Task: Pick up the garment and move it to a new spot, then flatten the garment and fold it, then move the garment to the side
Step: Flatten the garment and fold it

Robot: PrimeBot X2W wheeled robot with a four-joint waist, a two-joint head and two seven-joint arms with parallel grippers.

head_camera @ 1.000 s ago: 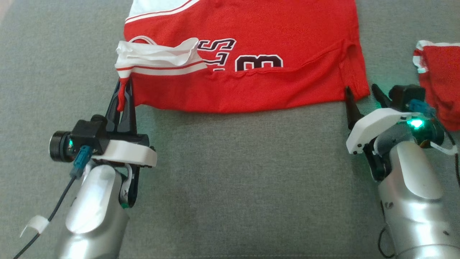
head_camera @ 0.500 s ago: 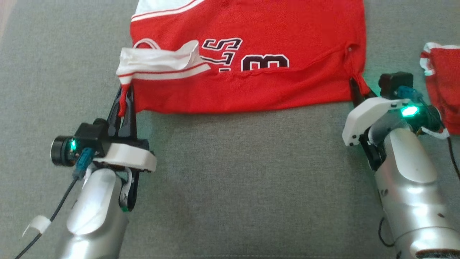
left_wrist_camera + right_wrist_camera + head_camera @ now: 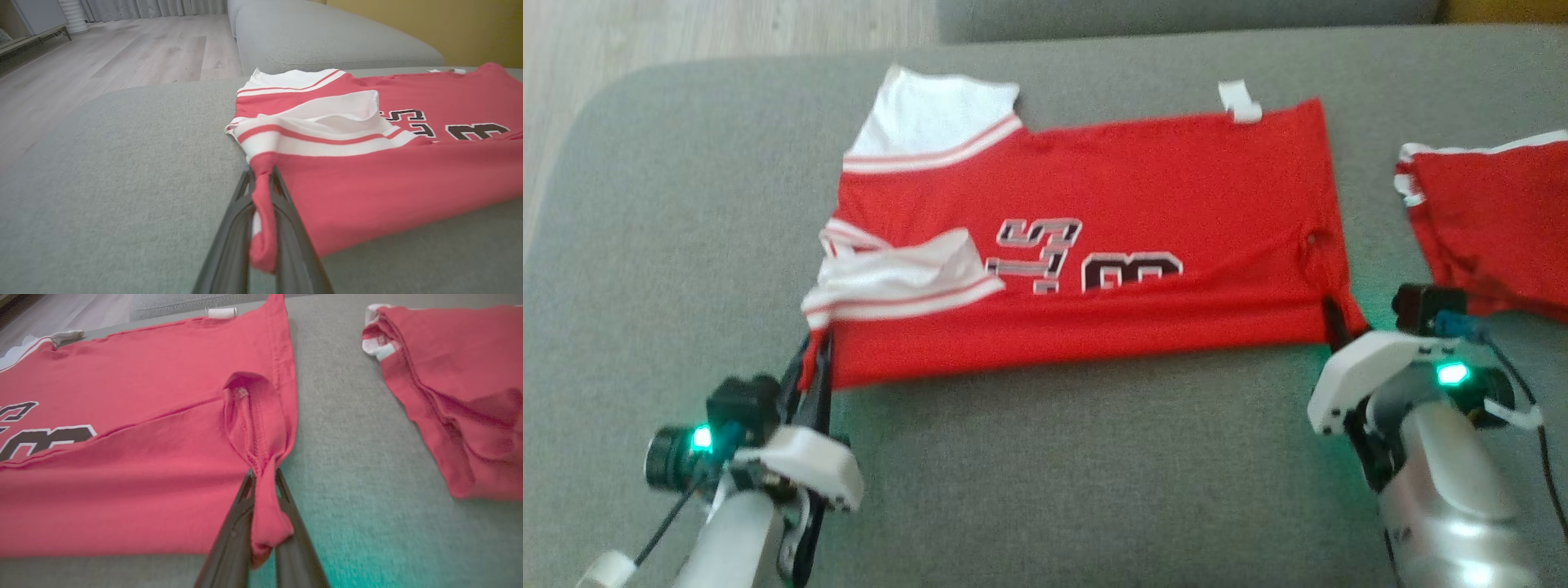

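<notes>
**Red jersey (image 3: 1143,204) pinched at both near corners**

Head view: the jersey lies spread on a grey sofa cushion (image 3: 1045,465), one long edge toward the robot, with dark lettering and numerals across its middle. A white sleeve (image 3: 931,114) with red stripes sticks out at the far left. A second striped white sleeve is folded over onto the red front at the near left. A small white label (image 3: 1240,102) pokes from the far edge. The left gripper (image 3: 815,351), at the lower left, has its fingers closed on the jersey's near left corner. The right gripper (image 3: 1335,322), at the lower right, is clamped on the near right corner. A second red garment (image 3: 1494,220) lies apart to the right on the same cushion.

Left wrist view: the two dark fingers squeeze a twisted bunch of red cloth just below the striped white band, and a tail of it hangs down between them. A wooden floor (image 3: 122,45) and a yellow wall (image 3: 449,24) lie beyond the sofa.

Right wrist view: the fingers pinch a gathered fold of the hem beside the side seam, which puckers above them. The other garment lies crumpled, well apart to the right.
</notes>
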